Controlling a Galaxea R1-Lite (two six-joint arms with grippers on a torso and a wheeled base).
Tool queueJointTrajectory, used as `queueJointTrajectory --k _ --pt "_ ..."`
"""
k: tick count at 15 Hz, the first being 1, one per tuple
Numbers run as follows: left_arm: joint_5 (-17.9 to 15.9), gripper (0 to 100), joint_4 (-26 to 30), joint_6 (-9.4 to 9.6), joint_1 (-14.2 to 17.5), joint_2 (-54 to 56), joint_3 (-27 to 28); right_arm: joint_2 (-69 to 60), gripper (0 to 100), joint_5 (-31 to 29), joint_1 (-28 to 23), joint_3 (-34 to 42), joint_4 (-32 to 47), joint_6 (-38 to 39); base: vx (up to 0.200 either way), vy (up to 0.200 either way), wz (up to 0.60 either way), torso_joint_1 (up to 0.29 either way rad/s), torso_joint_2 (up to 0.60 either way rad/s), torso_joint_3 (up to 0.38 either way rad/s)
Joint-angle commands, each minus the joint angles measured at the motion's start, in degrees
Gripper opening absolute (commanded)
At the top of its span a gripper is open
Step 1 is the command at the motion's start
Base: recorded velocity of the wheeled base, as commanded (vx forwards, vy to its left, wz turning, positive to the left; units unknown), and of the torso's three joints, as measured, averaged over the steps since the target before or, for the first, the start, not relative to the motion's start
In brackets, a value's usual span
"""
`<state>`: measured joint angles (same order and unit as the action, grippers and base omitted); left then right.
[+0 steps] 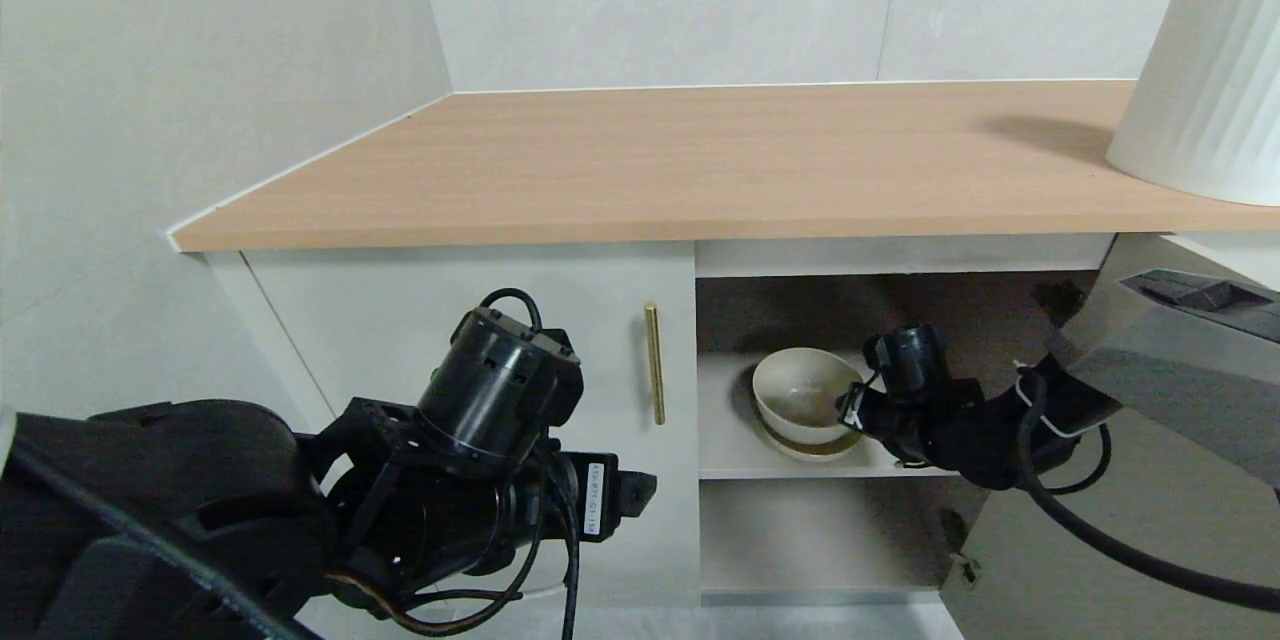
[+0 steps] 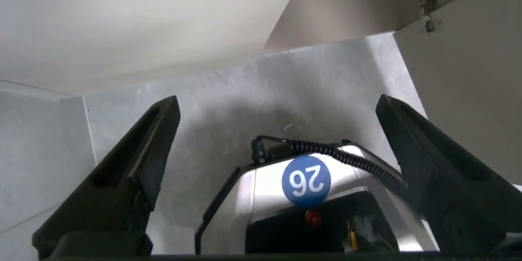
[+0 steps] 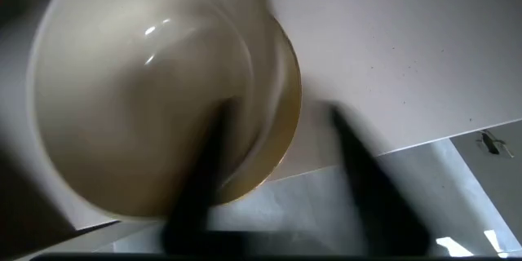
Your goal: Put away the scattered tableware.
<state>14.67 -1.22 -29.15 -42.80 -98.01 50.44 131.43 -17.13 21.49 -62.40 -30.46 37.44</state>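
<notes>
Head view: bowl [image 1: 800, 392] on a plate [image 1: 812, 447] on the cupboard shelf [image 1: 725, 460], right pincer [image 1: 850, 412] at its rim. Left wrist view: left pincer [image 2: 277, 110] spread wide, empty. Right wrist view: right pincer parted astride the rim; a crooked pull-out could tip the bowl.

One bowl [image 1: 800, 392], one plate [image 1: 812, 447], one lampshade [image 1: 1205, 70], one countertop [image 1: 700, 160] — one brass handle [image 1: 653, 362]

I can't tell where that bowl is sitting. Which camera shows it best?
The head view: the bowl sits on a plate on the cabinet shelf, right claw at its rim. The right wrist view gives a blurred close-up; the left wrist view faces the floor.
</notes>
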Motion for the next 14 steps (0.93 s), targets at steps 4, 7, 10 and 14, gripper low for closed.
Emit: queueJointTrajectory --k 4,7,10,14 --pt "0.54 100 -0.10 -0.03 0.26 1.51 0.09 -2.40 100 0.34 0.57 2.73 0.05 -0.44 0.000 0.000 0.00 0.000 0.00 0.000" --pt "0.89 100 0.34 0.85 2.28 7.66 0.00 -8.73 100 0.78 4.08 11.87 -0.12 -6.68 0.000 0.000 0.00 0.000 0.00 0.000" --pt "0.19 100 11.68 1.64 2.99 22.07 -3.07 -25.69 100 6.14 8.13 25.67 0.05 -15.73 0.000 0.000 0.00 0.000 0.00 0.000" --pt "-5.09 100 13.44 6.82 11.42 33.06 -7.64 -46.79 100 9.13 12.43 27.77 21.15 -23.20 0.000 0.000 0.00 0.000 0.00 0.000"
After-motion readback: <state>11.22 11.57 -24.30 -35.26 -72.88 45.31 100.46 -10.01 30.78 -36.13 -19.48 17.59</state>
